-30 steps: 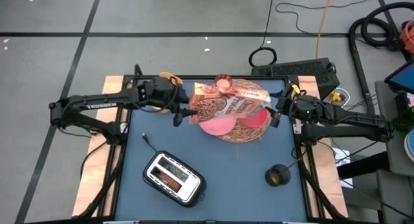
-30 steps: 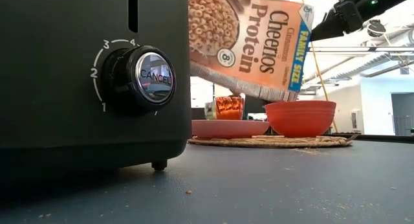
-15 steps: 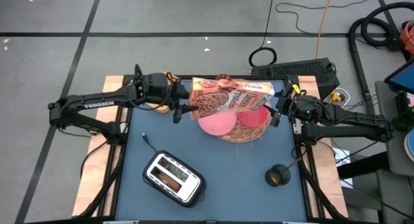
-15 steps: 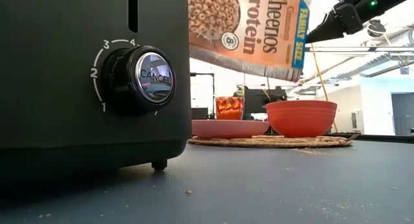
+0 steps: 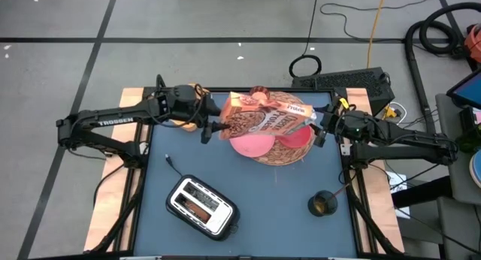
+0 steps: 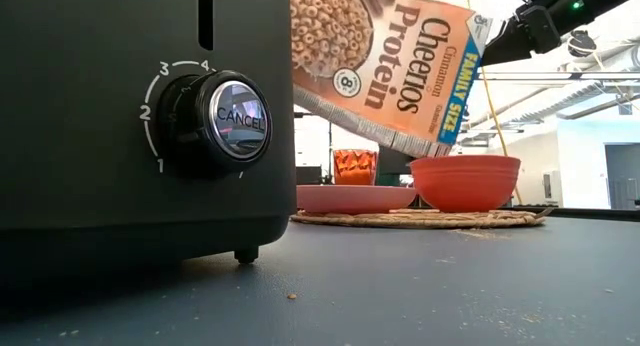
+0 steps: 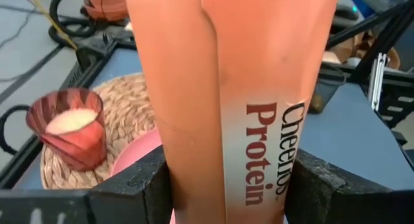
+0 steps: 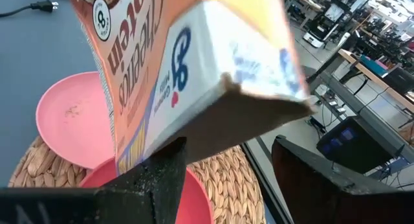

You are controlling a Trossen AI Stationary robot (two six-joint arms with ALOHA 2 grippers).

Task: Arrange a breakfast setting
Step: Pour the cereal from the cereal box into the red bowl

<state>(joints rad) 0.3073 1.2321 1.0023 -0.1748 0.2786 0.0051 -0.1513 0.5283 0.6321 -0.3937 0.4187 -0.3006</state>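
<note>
The brown cereal box [image 5: 267, 117] hangs on its side above the round straw mat [image 5: 284, 158], with my left gripper [image 5: 216, 126] shut on its left end. Its lower right corner [image 6: 440, 146] dips over the red bowl [image 6: 465, 181]. The bowl, the pink plate [image 5: 252, 145] and a small glass [image 7: 68, 127] of white liquid stand on the mat. My right gripper [image 5: 319, 128] stands open just short of the box's right end [image 8: 246, 62], its fingers below that end's edge. Whether they touch it I cannot tell. My left gripper pinches the box near its left end [image 7: 194, 182] between its two fingers, one on each broad face; the narrow side faces the wrist camera. The fingers come about level from the table's left, along the box's length. The box is lifted clear, its right end tilted down.
A black toaster [image 5: 201, 206] lies near the front edge, left of the middle, with its plug [image 5: 171, 164] on the blue table top. A small dark round thing [image 5: 325, 204] sits at the front right. In the low view the toaster [image 6: 140, 116] hides the table's left half.
My left gripper has rocked the box. A second ago its right end hung low over the bowl. Half a second ago the box stood higher and nearer level. Now the right end has dipped toward the bowl again. My right gripper has kept still.
</note>
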